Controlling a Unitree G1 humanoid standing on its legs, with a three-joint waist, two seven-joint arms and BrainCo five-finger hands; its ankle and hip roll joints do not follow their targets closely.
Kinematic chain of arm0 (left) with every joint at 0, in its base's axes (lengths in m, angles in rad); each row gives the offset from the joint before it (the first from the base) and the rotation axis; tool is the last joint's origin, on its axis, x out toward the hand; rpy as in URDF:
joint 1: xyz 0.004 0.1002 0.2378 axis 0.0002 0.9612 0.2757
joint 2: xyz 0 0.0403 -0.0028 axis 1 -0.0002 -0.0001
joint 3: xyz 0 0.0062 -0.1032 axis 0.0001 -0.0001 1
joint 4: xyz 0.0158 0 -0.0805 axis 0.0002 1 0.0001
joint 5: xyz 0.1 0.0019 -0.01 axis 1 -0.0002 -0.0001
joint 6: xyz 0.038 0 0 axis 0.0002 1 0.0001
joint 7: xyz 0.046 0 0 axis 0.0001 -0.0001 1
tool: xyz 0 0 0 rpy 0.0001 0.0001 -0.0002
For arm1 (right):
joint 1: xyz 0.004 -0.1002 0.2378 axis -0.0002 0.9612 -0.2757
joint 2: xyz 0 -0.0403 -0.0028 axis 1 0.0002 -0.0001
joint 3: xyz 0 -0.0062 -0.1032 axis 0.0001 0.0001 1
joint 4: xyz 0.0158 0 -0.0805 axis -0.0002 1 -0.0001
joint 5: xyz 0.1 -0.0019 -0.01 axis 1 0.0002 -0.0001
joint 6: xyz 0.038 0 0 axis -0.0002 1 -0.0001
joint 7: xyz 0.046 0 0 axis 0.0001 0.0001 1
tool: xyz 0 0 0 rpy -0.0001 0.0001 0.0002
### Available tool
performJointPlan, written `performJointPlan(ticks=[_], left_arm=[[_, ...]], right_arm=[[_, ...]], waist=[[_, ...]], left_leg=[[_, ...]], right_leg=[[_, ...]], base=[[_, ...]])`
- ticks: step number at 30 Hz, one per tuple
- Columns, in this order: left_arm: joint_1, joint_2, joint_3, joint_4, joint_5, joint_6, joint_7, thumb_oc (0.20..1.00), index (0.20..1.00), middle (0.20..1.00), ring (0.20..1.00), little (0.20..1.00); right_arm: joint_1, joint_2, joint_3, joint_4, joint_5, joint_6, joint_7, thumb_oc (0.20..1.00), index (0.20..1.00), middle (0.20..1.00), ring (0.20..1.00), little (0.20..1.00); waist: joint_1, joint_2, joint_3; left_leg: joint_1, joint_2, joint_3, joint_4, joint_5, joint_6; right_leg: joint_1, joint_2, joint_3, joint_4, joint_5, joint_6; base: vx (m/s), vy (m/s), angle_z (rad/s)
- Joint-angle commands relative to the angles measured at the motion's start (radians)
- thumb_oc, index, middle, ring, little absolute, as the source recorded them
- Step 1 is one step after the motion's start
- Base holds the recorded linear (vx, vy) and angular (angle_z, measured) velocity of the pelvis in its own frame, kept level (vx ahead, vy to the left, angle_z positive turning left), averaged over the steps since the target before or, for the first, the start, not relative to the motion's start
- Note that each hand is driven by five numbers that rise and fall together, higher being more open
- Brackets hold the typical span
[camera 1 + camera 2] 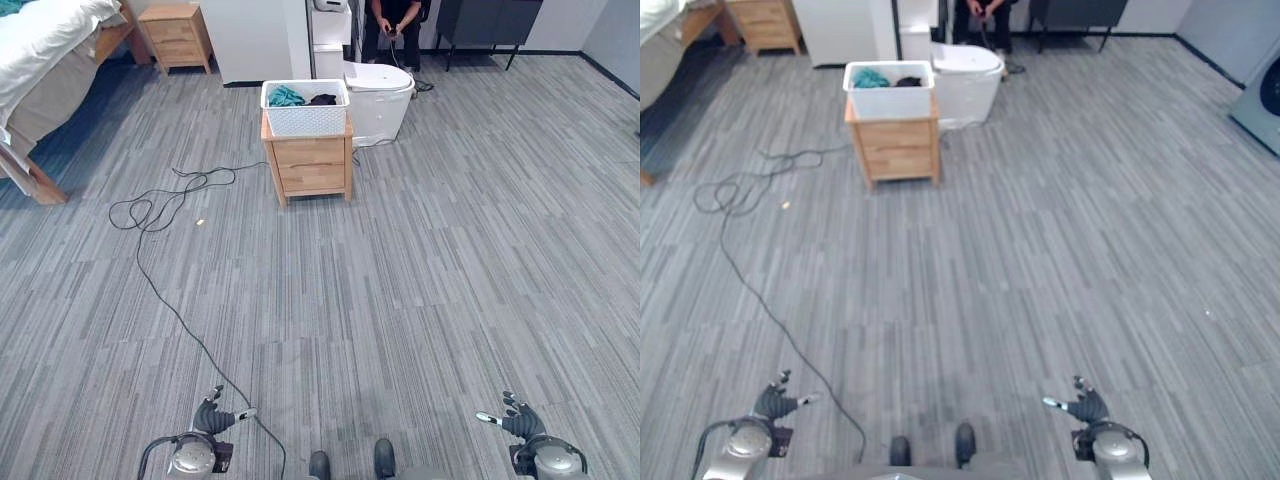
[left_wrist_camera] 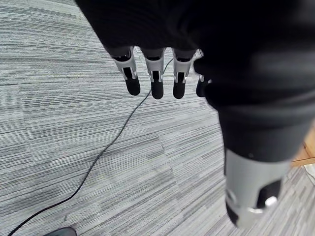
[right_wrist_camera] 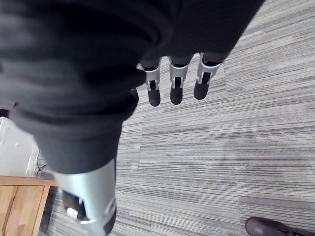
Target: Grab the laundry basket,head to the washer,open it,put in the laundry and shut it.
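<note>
**Basket on nightstand, both hands empty, well apart from it**

Basket [image 1: 305, 108]: white, perforated walls, sat on top of a wooden nightstand [image 1: 310, 165] w/ two drawers, far across the room from the robot. Basket upright, roughly as wide as the stand's top. Inside: teal cloth [image 1: 285, 96] on the robot's left side, dark cloth [image 1: 322, 99] on the right, both below or just at rim level.

Left hand [image 1: 215, 415]: low in the head views, lower left, over carpet with a dark cable across it. Fingers [image 2: 155, 78] straight and spread in the wrist view, thumb apart; nothing held.

Right hand [image 1: 518, 420]: low in the head views, lower right, over carpet. Fingers [image 3: 175, 83] straight, relaxed; nothing held. Both hands well apart from basket.

Washer [image 1: 1262, 100]: grey front w/ dark round door, partly cut off at far right edge of right eye view. Door state: could not tell.

Other items: white rounded appliance [image 1: 382, 98] on floor just beside and behind the nightstand, to its right. Second nightstand [image 1: 175, 35] at back left, next to a bed [image 1: 50, 50] w/ white bedding. Dark cabinet [image 1: 485, 20] on legs at back right. Person [image 1: 395, 25] in dark clothes seated at back, hands together holding sth small. Small pale scrap [image 1: 200, 221] on carpet left of the stand. Floor [image 1: 450, 250]: grey striped carpet tiles.
</note>
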Motion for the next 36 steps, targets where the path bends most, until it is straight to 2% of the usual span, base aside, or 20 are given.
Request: performJointPlan(ticks=[1, 11, 17, 19, 22, 24, 25, 30, 31, 36], left_arm=[[-0.016, 0.023, 0.029, 0.000, -0.021, -0.024, 0.030, 1.000, 1.000, 1.000, 1.000, 1.000], [-0.035, 0.030, 0.028, -0.001, -0.036, -0.017, 0.035, 1.000, 1.000, 1.000, 1.000, 1.000], [-0.032, 0.051, 0.037, -0.036, -0.042, -0.015, 0.038, 1.000, 1.000, 1.000, 1.000, 1.000], [-0.038, 0.057, 0.042, -0.044, -0.044, -0.014, 0.040, 1.000, 1.000, 1.000, 1.000, 1.000], [-0.059, 0.065, 0.040, -0.050, -0.038, -0.008, 0.041, 1.000, 1.000, 1.000, 1.000, 1.000], [-0.065, 0.062, 0.037, -0.047, -0.039, -0.007, 0.042, 1.000, 1.000, 1.000, 1.000, 1.000], [-0.072, 0.059, 0.030, -0.047, -0.034, -0.004, 0.042, 1.000, 1.000, 1.000, 1.000, 1.000], [-0.085, 0.050, 0.006, -0.023, -0.032, -0.004, 0.041, 1.000, 1.000, 1.000, 1.000, 1.000], [-0.089, 0.042, 0.000, -0.018, -0.032, -0.004, 0.040, 1.000, 1.000, 1.000, 1.000, 1.000], [-0.092, 0.025, -0.015, -0.014, -0.017, -0.009, 0.031, 1.000, 1.000, 1.000, 1.000, 1.000]], right_arm=[[-0.015, 0.004, -0.007, -0.031, -0.015, -0.031, -0.002, 1.000, 1.000, 1.000, 1.000, 1.000], [-0.055, 0.005, 0.003, -0.043, -0.028, -0.026, -0.016, 1.000, 1.000, 1.000, 1.000, 1.000], [-0.082, 0.023, 0.001, 0.015, -0.016, -0.018, -0.026, 1.000, 1.000, 1.000, 1.000, 1.000], [-0.094, 0.024, 0.004, 0.019, -0.021, -0.012, -0.030, 1.000, 1.000, 1.000, 1.000, 1.000], [-0.106, 0.033, 0.011, 0.001, -0.018, -0.012, -0.034, 1.000, 1.000, 1.000, 1.000, 1.000], [-0.109, 0.036, 0.015, -0.001, -0.020, -0.011, -0.036, 1.000, 1.000, 1.000, 1.000, 1.000], [-0.114, 0.039, 0.030, -0.007, -0.031, -0.008, -0.038, 1.000, 1.000, 1.000, 1.000, 1.000], [-0.124, 0.025, 0.055, -0.016, -0.048, -0.006, -0.037, 1.000, 1.000, 1.000, 1.000, 1.000], [-0.114, 0.022, 0.058, -0.030, -0.053, -0.004, -0.035, 1.000, 1.000, 1.000, 1.000, 1.000], [-0.080, 0.017, 0.058, -0.032, -0.066, -0.004, -0.029, 1.000, 1.000, 1.000, 1.000, 1.000]], waist=[[-0.006, -0.043, -0.037], [0.015, -0.054, -0.013], [0.030, -0.062, 0.001], [0.032, -0.066, 0.008], [0.023, -0.070, 0.023], [0.019, -0.069, 0.029], [0.013, -0.070, 0.038], [-0.015, -0.063, 0.062], [-0.029, -0.062, 0.072], [-0.047, -0.057, 0.075]], left_leg=[[-0.012, -0.022, -0.030, 0.025, -0.057, -0.014], [-0.079, -0.041, -0.037, 0.130, -0.105, 0.003], [-0.126, -0.062, -0.036, 0.193, -0.142, 0.021], [-0.142, -0.071, -0.037, 0.213, -0.154, 0.031], [-0.137, -0.082, -0.053, 0.224, -0.178, 0.047], [-0.128, -0.080, -0.055, 0.221, -0.185, 0.049], [-0.092, -0.078, -0.051, 0.205, -0.195, 0.052], [-0.001, -0.081, -0.051, 0.151, -0.212, 0.049], [0.033, -0.087, -0.064, 0.139, -0.221, 0.044], [0.092, -0.093, -0.088, 0.139, -0.261, 0.029]], right_leg=[[0.011, -0.042, 0.035, 0.022, -0.093, 0.100], [-0.012, -0.070, 0.019, 0.062, -0.105, 0.111], [-0.036, -0.091, 0.029, 0.102, -0.105, 0.131], [-0.062, -0.096, 0.040, 0.144, -0.103, 0.141], [-0.112, -0.081, 0.068, 0.271, -0.117, 0.156], [-0.140, -0.075, 0.066, 0.312, -0.115, 0.156], [-0.188, -0.071, 0.044, 0.328, -0.101, 0.152], [-0.275, -0.047, -0.012, 0.243, -0.050, 0.152], [-0.306, -0.046, -0.045, 0.192, -0.031, 0.158], [-0.324, -0.064, -0.080, 0.162, -0.013, 0.147]], base=[[0.00, 0.000, 0.00], [0.03, 0.059, 0.05], [0.05, 0.097, 0.01], [0.07, 0.132, -0.06], [0.11, 0.128, -0.15], [0.11, 0.043, -0.06], [0.12, 0.017, -0.03], [0.24, -0.020, -0.02], [0.17, -0.050, 0.01], [0.24, -0.132, 0.25]])
